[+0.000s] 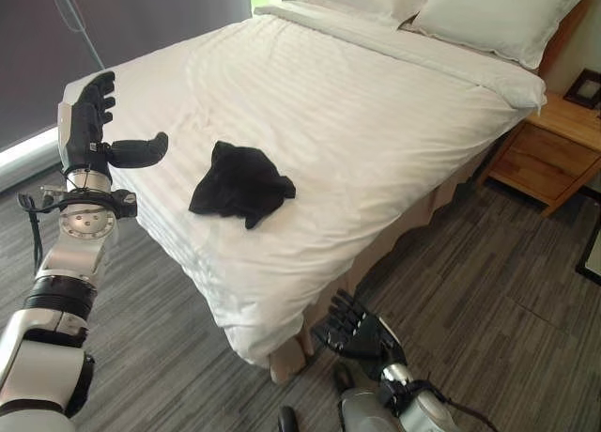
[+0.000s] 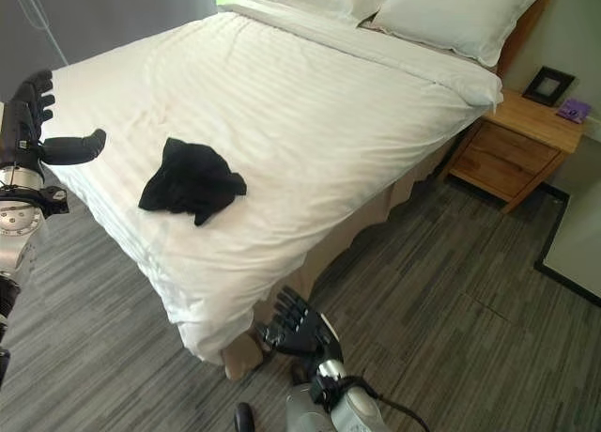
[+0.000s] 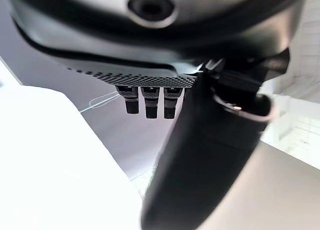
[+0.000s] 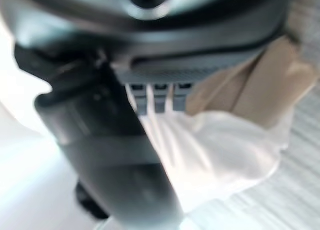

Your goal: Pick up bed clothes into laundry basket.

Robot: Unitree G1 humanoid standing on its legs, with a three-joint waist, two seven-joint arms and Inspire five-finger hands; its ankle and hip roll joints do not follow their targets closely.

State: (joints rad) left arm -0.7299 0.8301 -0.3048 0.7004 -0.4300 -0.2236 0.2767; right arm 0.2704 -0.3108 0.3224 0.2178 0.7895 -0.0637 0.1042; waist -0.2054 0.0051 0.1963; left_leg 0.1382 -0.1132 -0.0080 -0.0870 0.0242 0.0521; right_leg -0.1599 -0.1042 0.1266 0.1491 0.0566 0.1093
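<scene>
A crumpled black garment (image 1: pixel 240 184) lies on the white bed (image 1: pixel 376 122), close to its near corner. My left hand (image 1: pixel 89 122) is raised over the bed's left edge, to the left of the garment and apart from it. Its fingers are straight and its thumb (image 1: pixel 139 151) points toward the garment; it holds nothing. My right hand (image 1: pixel 357 331) hangs low over the floor by the bed's near corner, fingers relaxed and empty. In the right wrist view the white sheet corner (image 4: pixel 235 145) shows past the fingers.
Two white pillows (image 1: pixel 488 14) lie at the head of the bed. A wooden nightstand (image 1: pixel 549 150) stands at the right with a small dark frame (image 1: pixel 587 87) on it. Grey plank floor (image 1: pixel 488 291) spreads to the right of the bed.
</scene>
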